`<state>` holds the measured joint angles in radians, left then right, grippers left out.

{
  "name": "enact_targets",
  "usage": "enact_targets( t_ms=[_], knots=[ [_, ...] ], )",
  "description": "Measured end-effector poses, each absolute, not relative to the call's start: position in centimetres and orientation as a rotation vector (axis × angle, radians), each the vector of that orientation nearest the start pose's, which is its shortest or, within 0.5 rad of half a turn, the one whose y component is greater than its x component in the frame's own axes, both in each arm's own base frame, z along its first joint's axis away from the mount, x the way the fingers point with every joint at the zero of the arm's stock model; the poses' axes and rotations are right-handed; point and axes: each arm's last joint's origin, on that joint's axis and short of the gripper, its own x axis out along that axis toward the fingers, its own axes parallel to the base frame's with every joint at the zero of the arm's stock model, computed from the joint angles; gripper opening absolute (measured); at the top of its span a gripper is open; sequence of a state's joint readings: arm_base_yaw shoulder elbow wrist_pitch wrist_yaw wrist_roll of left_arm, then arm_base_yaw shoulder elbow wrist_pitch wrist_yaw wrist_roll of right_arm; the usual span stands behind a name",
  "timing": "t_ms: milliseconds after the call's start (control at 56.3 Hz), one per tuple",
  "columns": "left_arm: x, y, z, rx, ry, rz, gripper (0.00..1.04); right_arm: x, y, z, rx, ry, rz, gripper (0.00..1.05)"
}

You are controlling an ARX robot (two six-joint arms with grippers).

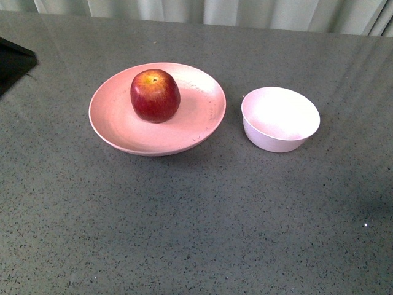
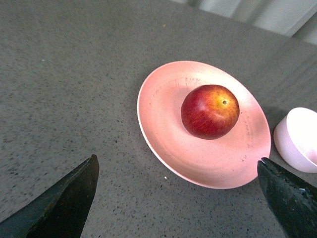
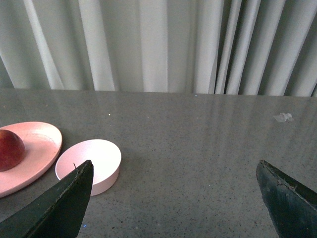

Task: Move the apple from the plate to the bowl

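Observation:
The dark-red apple point(image 1: 155, 96) sits upright on the wide pale-pink plate point(image 1: 123, 132), a little back of its middle. The small pale bowl point(image 1: 280, 118) stands empty just to the plate's right. Only part of my left gripper shows in the front view. In the left wrist view my left gripper point(image 2: 178, 163) is open and empty, over the table short of the plate point(image 2: 168, 139); the apple point(image 2: 210, 111) and the bowl point(image 2: 299, 141) lie beyond. In the right wrist view my right gripper point(image 3: 174, 166) is open and empty, with the bowl point(image 3: 96, 161), plate point(image 3: 39, 148) and apple point(image 3: 10, 148) off to one side.
The grey speckled table point(image 1: 196, 233) carries only the plate and bowl. My left gripper point(image 1: 12, 61) juts in at the far left edge. Pale curtains point(image 3: 158, 44) hang behind the table's back edge.

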<state>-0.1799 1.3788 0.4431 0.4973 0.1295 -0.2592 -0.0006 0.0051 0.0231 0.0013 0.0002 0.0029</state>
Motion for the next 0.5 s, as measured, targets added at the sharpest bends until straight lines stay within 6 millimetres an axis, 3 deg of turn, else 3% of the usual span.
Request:
enact_targets(
  t_ms=[249,497],
  knots=[
    [29.0,-7.9,13.1,-0.21,0.576,-0.29,0.96,9.7,0.0,17.1,0.003,-0.019,-0.001,0.96],
    [32.3,-11.1,11.8,-0.16,0.596,-0.347,0.96,9.7,0.0,17.1,0.003,-0.019,-0.001,0.96]
  ],
)
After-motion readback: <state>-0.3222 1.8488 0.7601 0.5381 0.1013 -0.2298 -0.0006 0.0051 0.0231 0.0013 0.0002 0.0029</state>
